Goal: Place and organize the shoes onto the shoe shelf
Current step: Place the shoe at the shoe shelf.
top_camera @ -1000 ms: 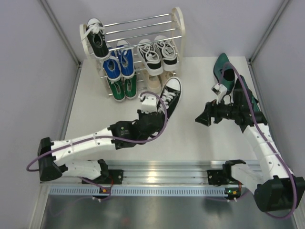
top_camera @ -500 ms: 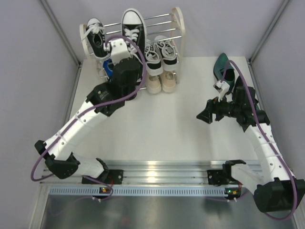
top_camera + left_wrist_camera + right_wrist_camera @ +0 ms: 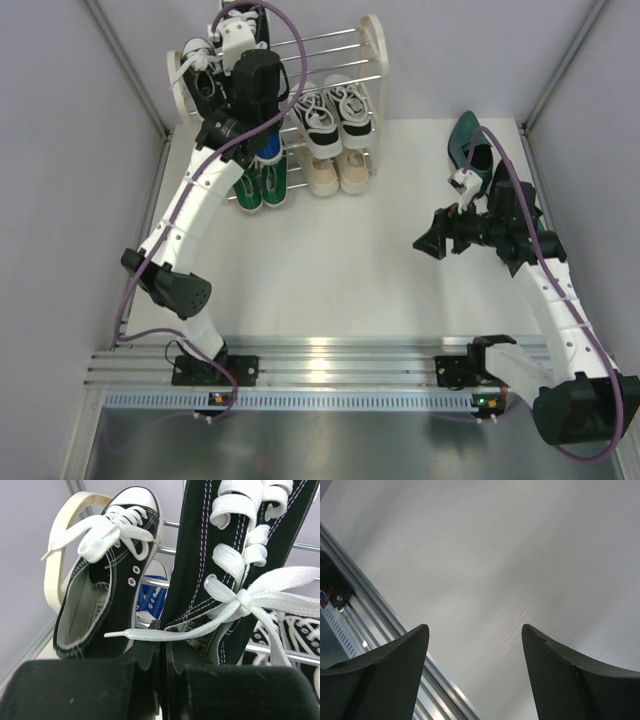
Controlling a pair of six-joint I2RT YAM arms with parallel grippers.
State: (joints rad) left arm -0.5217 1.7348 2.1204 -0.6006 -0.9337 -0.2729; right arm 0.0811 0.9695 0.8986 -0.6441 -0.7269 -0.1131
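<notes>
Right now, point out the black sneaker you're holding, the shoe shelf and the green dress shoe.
held black sneaker (image 3: 243, 599): left wrist view, lace knot.
shoe shelf (image 3: 51, 585): left wrist view, cream side panel.
green dress shoe (image 3: 463, 140): top view, far end.

Likely lab cell: grey walls (image 3: 60, 150) (bare), aluminium rail (image 3: 340, 352).

**Shoe shelf (image 3: 372, 45) at 11 o'clock, mostly filled**

Chrome rods, cream side panels. Top tier, 9 o'clock end: black sneaker (image 3: 107, 575), toe toward 12 o'clock. Just beside: second black sneaker (image 3: 200, 555), raised toe-up, pinched at the collar. Lower tiers: black-and-white pair (image 3: 335, 115), blue sneaker (image 3: 150, 597), green pair (image 3: 262, 187), beige pair (image 3: 338, 172). Dark green dress shoe (image 3: 468, 140) at 2 o'clock.
</notes>
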